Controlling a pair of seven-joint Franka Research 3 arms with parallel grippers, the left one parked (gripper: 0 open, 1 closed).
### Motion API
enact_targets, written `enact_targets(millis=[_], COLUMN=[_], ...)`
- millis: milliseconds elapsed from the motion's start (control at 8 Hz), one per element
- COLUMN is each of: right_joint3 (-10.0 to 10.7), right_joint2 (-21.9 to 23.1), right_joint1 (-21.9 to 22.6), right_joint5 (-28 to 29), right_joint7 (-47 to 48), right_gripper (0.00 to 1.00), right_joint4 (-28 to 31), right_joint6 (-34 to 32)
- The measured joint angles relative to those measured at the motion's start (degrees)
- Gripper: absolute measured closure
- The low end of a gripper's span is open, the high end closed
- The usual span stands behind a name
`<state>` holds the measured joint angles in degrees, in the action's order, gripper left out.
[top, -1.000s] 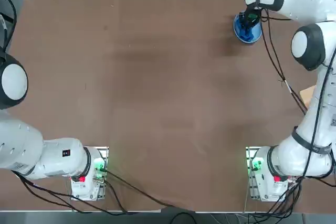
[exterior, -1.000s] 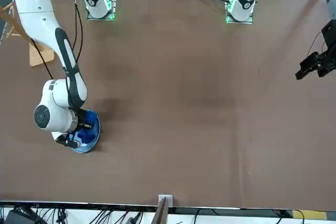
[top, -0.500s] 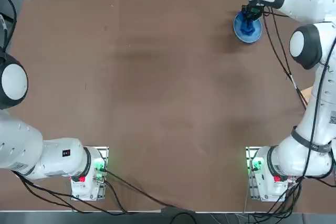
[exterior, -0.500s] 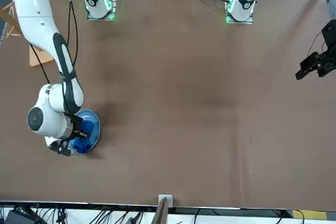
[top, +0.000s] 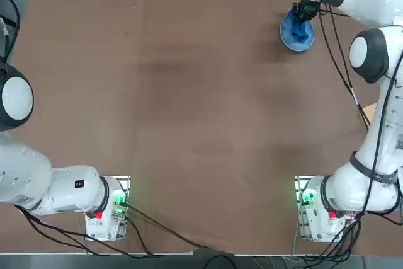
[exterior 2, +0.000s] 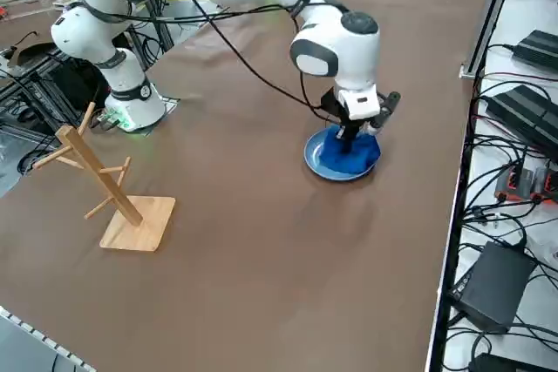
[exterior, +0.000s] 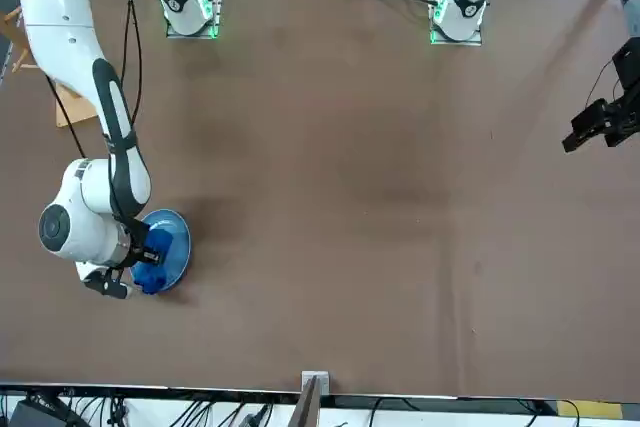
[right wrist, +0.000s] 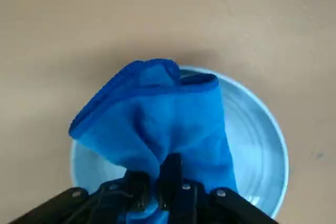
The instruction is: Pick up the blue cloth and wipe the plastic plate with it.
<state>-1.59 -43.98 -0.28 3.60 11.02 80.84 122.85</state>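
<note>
Claw [right wrist: 167, 195] clamped on blue cloth [right wrist: 157, 119], over plate [right wrist: 262, 145]

In the wrist view the blue cloth [right wrist: 157, 124] covers most of the plastic plate [right wrist: 257, 145], so we can't see the plate's middle; the cloth's lower end and the right gripper [right wrist: 163, 192] are cut off by the frame edge. From overhead we lose the gripper's fingertips behind the wrist [top: 306, 5]. In the front view the forearm [exterior: 75, 227] hides part of the plate rim. From the side we can tell that the cloth lies on the plate.
</note>
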Motion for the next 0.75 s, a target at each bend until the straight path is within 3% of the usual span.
enact_targets(millis=[375,750], right_joint3=[-0.2,-0.6], right_joint2=[5.1,8.4], right_joint1=[2.5,8.7], right_joint5=[0.6,0.7], right_joint7=[2.2,10.5], right_gripper=[0.9,0.9], right_joint4=[-0.3,0.2], right_joint6=[-6.0,-9.0])
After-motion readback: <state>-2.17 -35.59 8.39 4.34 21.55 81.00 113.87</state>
